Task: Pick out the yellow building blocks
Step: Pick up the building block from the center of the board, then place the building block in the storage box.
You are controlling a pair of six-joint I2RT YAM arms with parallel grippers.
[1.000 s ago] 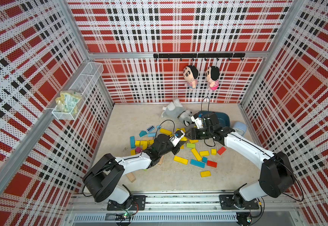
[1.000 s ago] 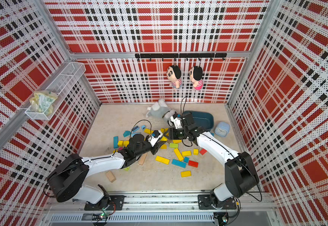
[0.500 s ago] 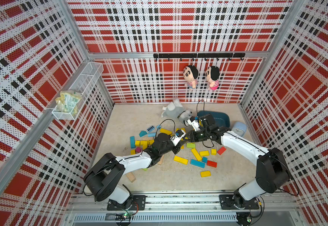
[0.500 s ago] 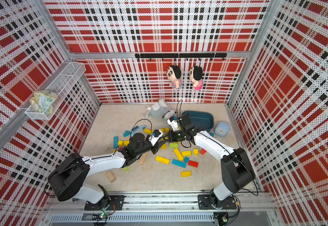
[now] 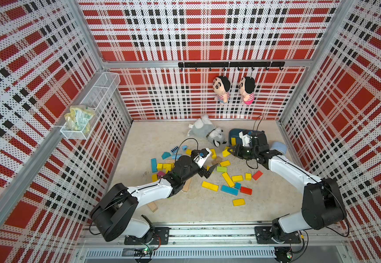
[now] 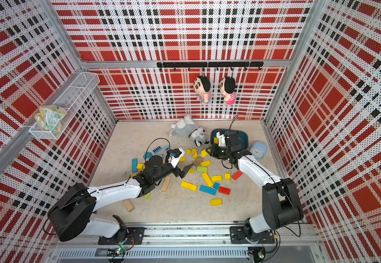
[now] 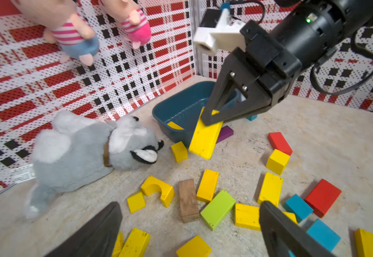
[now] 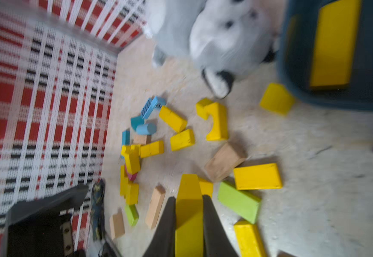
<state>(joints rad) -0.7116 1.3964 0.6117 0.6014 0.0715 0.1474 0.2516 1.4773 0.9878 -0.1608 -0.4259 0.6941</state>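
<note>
OK, right fingers are clamped tight on a yellow bar, gripping its upper end. The bar is tilted, lower end hanging well above the desk, right in front of the bin.

The bin sits by the far edge, toward the right corner. One yellow block lies flat inside it. A yellow cube is on the desk just beside the bin, between it and the plush.

Left fingers are spread wide, gripping nothing, high over the desk middle. Just ahead of them:
- a yellow arch
- a brown block, touching or nearly touching the yellow bricks on its far side
- a green brick, just beside the brown block

More yellow toward the near edge:
- a long yellow piece
- a flat yellow one
- a lone yellow brick, apart from the rest

These are mixed with a blue bar and a red brick.

A yellow cluster sits left of the middle, partly hidden by the left arm.
</note>
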